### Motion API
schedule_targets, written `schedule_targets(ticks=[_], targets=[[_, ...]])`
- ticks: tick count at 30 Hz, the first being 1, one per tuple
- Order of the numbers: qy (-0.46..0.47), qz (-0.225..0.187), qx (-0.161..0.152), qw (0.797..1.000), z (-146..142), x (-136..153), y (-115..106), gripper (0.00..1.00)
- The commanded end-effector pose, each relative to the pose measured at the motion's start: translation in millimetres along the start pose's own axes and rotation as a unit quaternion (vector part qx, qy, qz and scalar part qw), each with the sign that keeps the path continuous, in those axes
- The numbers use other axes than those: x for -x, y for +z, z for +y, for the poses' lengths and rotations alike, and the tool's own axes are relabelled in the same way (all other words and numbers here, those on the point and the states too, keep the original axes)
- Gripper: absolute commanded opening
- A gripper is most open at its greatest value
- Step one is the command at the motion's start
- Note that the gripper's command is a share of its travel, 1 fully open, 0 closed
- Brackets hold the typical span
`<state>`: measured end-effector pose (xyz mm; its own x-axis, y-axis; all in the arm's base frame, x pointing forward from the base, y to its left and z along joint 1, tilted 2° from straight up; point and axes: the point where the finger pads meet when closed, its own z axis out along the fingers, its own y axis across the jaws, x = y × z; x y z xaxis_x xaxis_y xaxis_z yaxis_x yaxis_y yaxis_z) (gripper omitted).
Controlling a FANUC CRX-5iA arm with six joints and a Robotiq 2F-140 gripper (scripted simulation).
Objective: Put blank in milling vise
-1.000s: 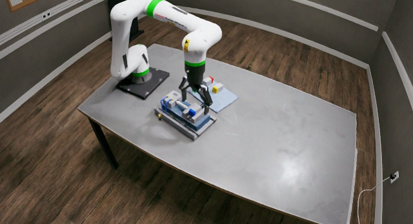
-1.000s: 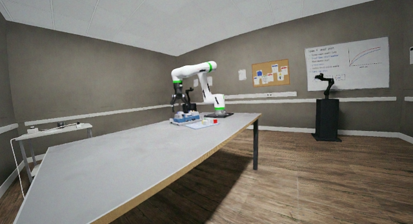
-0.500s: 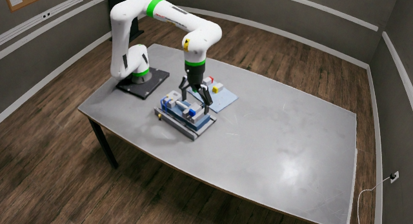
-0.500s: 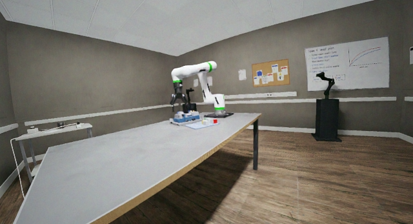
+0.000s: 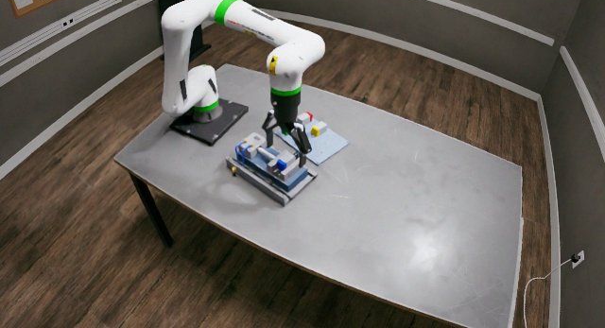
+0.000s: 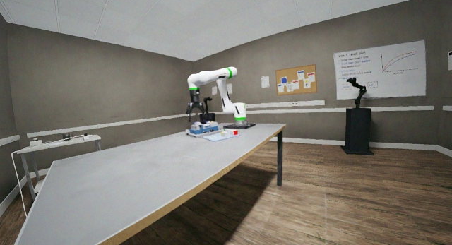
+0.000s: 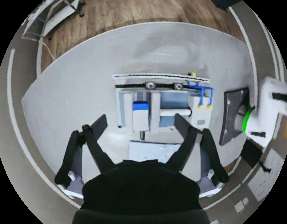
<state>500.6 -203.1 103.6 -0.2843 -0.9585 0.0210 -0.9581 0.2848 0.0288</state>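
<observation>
The blue-ended blank (image 5: pixel 282 164) (image 7: pixel 141 119) lies lengthwise between the jaws of the milling vise (image 5: pixel 295 181) (image 7: pixel 167 120). Its blue end faces away from the plate, its unpainted end faces the work stop (image 7: pixel 142 135). Its long side is beside the fixed jaw; whether they touch, or the blank touches the stop, I cannot tell. The low bars are hidden. My gripper (image 5: pixel 285 153) (image 6: pixel 196 117) (image 7: pixel 140 120) is open and empty above the vise. The yellow-ended blank (image 5: pixel 321 127) and red-ended blank (image 5: pixel 303 118) are apart on the light-blue plate (image 5: pixel 331 146) (image 6: pixel 215 138) (image 7: pixel 154 150).
The hosed end block (image 5: pixel 254 143) (image 7: pixel 201 115) and its cylinder rod (image 7: pixel 174 112) stand on the robot-base side of the vise. Blue hoses (image 5: pixel 240 150) rise at its side. A long rail (image 5: pixel 260 183) runs along the vise's outer edge. The plate lies close on the other side.
</observation>
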Motion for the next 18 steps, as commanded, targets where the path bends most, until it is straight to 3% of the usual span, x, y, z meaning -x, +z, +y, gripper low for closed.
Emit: schedule_targets(ticks=[1, 18], targets=[[0.000, 0.000, -0.001, 1.000, -0.5, -0.1, -1.6, 1.00], [0.000, 0.000, -0.001, 1.000, -0.5, -0.1, -4.4, 1.00]])
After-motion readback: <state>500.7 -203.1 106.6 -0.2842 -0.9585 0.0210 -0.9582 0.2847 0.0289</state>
